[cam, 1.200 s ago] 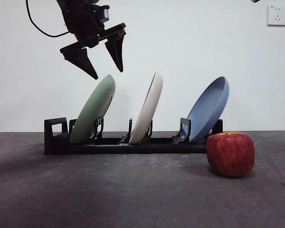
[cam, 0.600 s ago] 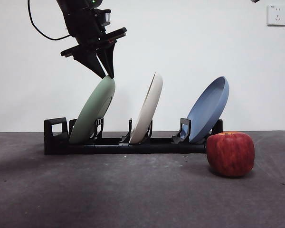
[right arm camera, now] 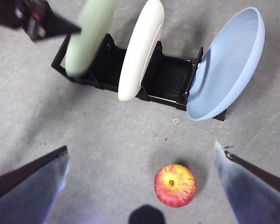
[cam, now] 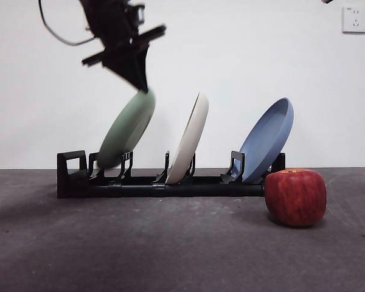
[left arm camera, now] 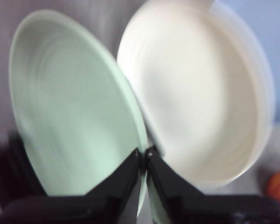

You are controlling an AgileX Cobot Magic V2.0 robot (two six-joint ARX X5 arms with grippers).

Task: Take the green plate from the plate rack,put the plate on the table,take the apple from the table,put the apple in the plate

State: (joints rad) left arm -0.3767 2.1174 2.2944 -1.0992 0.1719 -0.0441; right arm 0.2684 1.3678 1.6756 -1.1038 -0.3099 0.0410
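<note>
My left gripper (cam: pixel 143 87) is shut on the top rim of the green plate (cam: pixel 126 131) and holds it tilted, its lower edge just above its slot at the left end of the black plate rack (cam: pixel 170 188). The left wrist view shows the jaws (left arm camera: pixel 143 151) pinching the pale green rim (left arm camera: pixel 70 116). The red apple (cam: pixel 295 197) rests on the dark grey table (cam: pixel 140 249) in front of the rack's right end. My right gripper (right arm camera: pixel 141 149) is open and empty, high above the apple (right arm camera: pixel 175 185) and the rack (right arm camera: pixel 163 79).
A cream-white plate (cam: pixel 190 140) leans in the rack's middle slot, close beside the green plate. A blue plate (cam: pixel 266 141) leans at the right end, just behind the apple. A wall socket (cam: pixel 354 19) is on the white wall behind.
My left gripper came down, closed on the green plate's top rim, then rose. The plate has lifted a little up and to the right out of its slot and is blurred by motion.
</note>
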